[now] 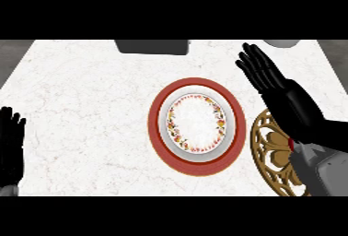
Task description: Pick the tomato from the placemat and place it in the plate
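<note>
Your right robot hand sits at the upper right of the frame, fingers straight and spread, released, grasping nothing. Its dark wrist and grey forearm run down to the lower right corner, crossing over the placemat, a gold, openwork round mat at the right edge of the frame. You can see a small red sliver at the forearm's edge on that mat; it may be the tomato, but the arm hides most of it, so you cannot tell for sure.

Just left of the placemat, near the middle of the frame, you have the plate, white with a flowered ring around its centre and a wide red rim, with nothing on it. It rests on the pale marbled worktop.

Your left robot hand shows at the left edge, fingers straight and up, released, resting.

At the top edge you see a dark grey block, and toward the upper right a pale round object, cut off by the frame.
</note>
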{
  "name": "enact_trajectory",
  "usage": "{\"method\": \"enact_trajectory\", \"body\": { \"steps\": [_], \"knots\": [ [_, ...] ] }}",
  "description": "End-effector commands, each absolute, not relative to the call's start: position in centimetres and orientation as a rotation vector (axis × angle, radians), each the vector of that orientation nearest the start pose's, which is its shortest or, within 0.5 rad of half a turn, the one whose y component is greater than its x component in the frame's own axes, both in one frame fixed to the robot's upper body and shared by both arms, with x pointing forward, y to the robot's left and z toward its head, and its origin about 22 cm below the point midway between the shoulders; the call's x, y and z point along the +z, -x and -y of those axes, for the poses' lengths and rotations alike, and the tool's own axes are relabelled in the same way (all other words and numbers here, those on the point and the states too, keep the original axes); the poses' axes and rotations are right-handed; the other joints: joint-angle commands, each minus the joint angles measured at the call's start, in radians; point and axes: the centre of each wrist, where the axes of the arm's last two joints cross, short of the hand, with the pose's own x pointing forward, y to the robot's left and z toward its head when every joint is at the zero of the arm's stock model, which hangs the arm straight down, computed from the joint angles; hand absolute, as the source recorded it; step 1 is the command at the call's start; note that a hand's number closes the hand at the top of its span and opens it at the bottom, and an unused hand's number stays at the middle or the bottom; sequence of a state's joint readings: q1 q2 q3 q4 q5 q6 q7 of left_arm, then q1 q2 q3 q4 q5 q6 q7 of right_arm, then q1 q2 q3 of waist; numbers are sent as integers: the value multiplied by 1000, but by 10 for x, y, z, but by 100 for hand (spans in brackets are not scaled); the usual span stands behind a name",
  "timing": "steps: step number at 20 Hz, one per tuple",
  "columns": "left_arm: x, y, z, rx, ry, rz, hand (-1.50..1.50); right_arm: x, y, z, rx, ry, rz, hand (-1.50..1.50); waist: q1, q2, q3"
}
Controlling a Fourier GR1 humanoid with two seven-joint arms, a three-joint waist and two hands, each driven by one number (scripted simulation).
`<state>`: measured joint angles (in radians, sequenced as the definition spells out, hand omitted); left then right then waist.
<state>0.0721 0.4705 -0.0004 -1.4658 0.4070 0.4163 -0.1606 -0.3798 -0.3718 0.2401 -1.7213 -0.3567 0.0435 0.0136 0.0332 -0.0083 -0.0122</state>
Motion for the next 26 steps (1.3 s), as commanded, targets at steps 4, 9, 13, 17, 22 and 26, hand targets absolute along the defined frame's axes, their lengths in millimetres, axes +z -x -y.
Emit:
{"method": "enact_trajectory", "body": {
  "steps": [4,9,13,17,22,26],
  "knots": [
    [-26,-208,-321,139,-286,1322,0,170,-305,321,337,-99,1978,150,-82,19,16],
    [-42,-205,-281,90,-94,1249,0,159,-298,408,213,555,1840,150,-115,40,16],
    [-38,-217,-264,28,-31,1215,0,112,-269,465,27,529,1944,-150,-66,19,17],
    [-31,-234,-246,-19,-18,1184,0,93,-256,508,62,478,1963,-150,-31,15,15],
    [-30,-225,-249,-12,12,1193,0,127,-241,527,351,554,1788,-150,-31,9,12],
    [-29,-240,-252,-5,-16,1203,0,143,-244,516,671,540,1584,-150,-38,11,11]
  ]
}}
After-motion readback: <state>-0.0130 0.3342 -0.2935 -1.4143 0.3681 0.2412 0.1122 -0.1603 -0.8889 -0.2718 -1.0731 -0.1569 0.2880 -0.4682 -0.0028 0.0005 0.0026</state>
